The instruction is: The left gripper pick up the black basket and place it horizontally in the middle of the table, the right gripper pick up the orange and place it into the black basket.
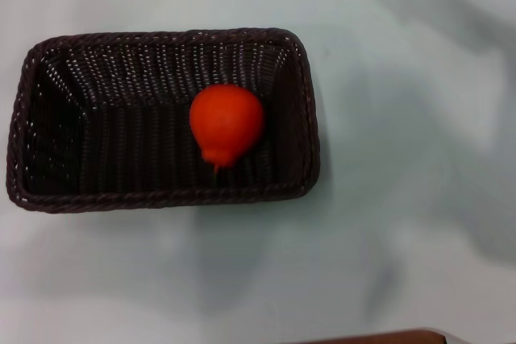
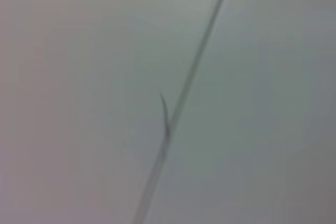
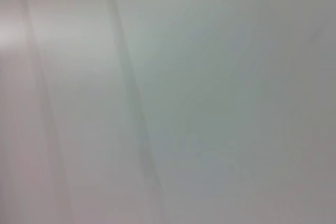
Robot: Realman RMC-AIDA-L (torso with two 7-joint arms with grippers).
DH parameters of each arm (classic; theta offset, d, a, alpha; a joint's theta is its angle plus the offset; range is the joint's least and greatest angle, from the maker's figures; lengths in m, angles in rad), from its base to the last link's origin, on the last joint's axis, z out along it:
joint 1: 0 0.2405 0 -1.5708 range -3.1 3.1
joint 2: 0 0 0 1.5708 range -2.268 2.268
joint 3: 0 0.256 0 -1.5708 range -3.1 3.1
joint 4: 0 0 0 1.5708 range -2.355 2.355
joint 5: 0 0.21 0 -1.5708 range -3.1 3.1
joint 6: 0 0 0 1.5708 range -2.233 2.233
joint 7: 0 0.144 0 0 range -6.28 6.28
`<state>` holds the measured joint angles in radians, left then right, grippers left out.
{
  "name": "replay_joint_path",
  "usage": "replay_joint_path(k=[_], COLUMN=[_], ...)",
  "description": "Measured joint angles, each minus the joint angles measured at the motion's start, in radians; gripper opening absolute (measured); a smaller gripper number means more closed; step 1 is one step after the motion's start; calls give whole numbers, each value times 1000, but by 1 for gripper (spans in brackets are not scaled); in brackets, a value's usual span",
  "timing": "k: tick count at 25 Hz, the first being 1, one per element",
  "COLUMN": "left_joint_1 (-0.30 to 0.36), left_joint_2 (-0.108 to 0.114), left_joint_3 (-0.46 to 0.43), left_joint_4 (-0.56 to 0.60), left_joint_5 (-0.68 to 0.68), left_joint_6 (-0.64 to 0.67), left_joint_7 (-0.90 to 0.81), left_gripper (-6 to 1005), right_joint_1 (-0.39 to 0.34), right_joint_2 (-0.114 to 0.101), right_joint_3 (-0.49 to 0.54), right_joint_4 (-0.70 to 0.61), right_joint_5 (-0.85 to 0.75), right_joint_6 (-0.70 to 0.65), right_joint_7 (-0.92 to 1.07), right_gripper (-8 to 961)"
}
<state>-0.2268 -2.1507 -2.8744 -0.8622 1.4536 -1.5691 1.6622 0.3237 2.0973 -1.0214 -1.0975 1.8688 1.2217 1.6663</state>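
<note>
The black basket (image 1: 48, 191) lies lengthwise on the pale table, in the left and middle of the head view. The orange (image 1: 226, 122) rests inside it, towards its right end, with its pointed end facing the near side. Neither the left gripper nor the right gripper shows in any view. Both wrist views show only a blurred pale surface with thin dark lines.
The pale table (image 1: 403, 239) extends around the basket. A brown edge (image 1: 379, 337) shows at the bottom of the head view.
</note>
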Motion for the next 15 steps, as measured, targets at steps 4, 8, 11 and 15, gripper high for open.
replay_joint_path(k=[4, 8, 11, 15], left_joint_1=[35, 73, 89, 94], left_joint_2=[2, -11, -13, -14], left_joint_3=[-3, -3, -3, -3], left_joint_4=[189, 353, 478, 571], left_joint_5=[-168, -338, -435, -476], left_joint_6=[20, 23, 7, 14], left_joint_7=[275, 521, 669, 761], left_gripper=[780, 779, 779, 779], right_joint_1=[-9, 30, 58, 78], right_joint_2=[0, 1, 3, 6], right_joint_3=[43, 163, 292, 444], right_joint_4=[371, 742, 956, 1146], right_joint_5=[384, 596, 615, 615], right_joint_6=[138, 333, 429, 469], right_joint_7=[-494, -836, -1028, -1210], right_gripper=[930, 929, 928, 928])
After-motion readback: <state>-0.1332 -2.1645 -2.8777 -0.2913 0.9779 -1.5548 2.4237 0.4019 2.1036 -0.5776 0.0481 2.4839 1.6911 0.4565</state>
